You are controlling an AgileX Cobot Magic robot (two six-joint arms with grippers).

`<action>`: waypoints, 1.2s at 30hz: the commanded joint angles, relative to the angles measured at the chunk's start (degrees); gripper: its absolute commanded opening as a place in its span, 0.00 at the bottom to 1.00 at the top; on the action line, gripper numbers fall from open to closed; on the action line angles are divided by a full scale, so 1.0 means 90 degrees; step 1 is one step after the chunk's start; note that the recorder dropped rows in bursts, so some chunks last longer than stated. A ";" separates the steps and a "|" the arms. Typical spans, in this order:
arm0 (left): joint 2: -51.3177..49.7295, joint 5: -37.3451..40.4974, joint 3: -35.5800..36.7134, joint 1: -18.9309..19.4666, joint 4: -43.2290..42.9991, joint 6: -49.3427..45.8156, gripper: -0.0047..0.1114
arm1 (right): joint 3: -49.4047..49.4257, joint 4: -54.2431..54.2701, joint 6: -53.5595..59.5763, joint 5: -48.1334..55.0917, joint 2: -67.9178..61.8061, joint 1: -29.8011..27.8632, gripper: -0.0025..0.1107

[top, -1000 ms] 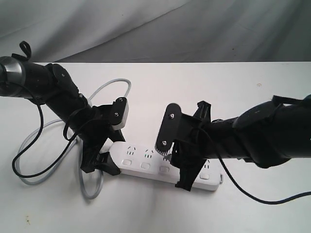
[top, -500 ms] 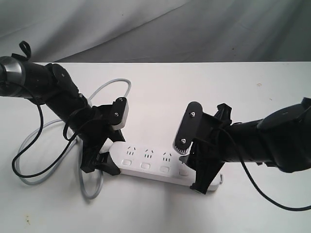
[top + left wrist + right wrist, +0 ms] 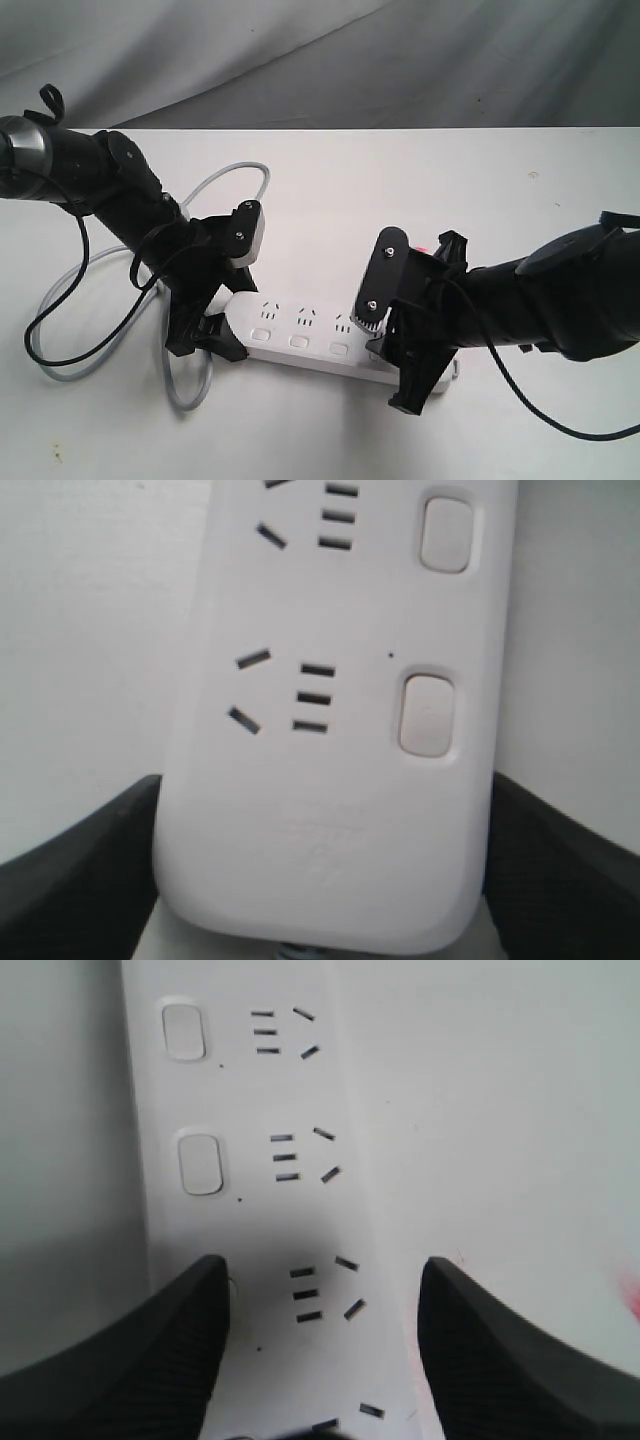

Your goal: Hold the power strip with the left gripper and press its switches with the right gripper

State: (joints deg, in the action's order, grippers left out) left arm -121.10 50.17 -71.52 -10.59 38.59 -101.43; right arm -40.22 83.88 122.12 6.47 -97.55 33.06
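White tabletop (image 3: 400,180) is filling most of the exterior view, with grey cloth (image 3: 450,60) hanging across the top of the frame. From the right edge the bulky black arm is reaching towards lower centre, its screwed bar (image 3: 380,285) slanting down over the power strip (image 3: 300,335). The right gripper (image 3: 395,350) is standing with jaws half open. In its wrist view (image 3: 320,1350) the two fingers are straddling the strip (image 3: 260,1220), one of them sitting over the button row, though whether it is pressing cannot be told. From the upper left the slimmer arm is coming down to the left gripper (image 3: 215,335), whose jaws are clamping the strip's rounded left end. Its wrist view (image 3: 320,880) is showing a finger against each long side of the strip (image 3: 330,780). The strip is lying at lower centre, tilted slightly. Its grey cord (image 3: 235,175) is looping at the left. The switches (image 3: 300,341) (image 3: 427,715) (image 3: 199,1164) are running along its lower edge in the exterior view.
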 commanded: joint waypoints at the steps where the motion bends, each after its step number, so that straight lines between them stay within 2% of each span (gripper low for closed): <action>1: -0.0031 0.0094 -0.0010 -0.0031 -0.0020 0.0029 0.47 | 0.0028 0.0028 0.0045 -0.0026 0.0001 -0.0046 0.49; 25: -0.0031 0.0094 -0.0010 -0.0031 -0.0020 0.0029 0.47 | 0.0042 0.0009 0.0067 -0.0105 -0.0336 -0.0046 0.49; 36: -0.0031 0.0094 -0.0010 -0.0031 -0.0020 0.0029 0.47 | 0.0042 -0.0140 0.0067 0.0195 -0.0669 -0.0046 0.49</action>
State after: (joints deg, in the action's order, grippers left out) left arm -121.10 50.17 -71.52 -10.59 38.59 -101.43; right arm -40.96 84.18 122.01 8.17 -101.53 32.78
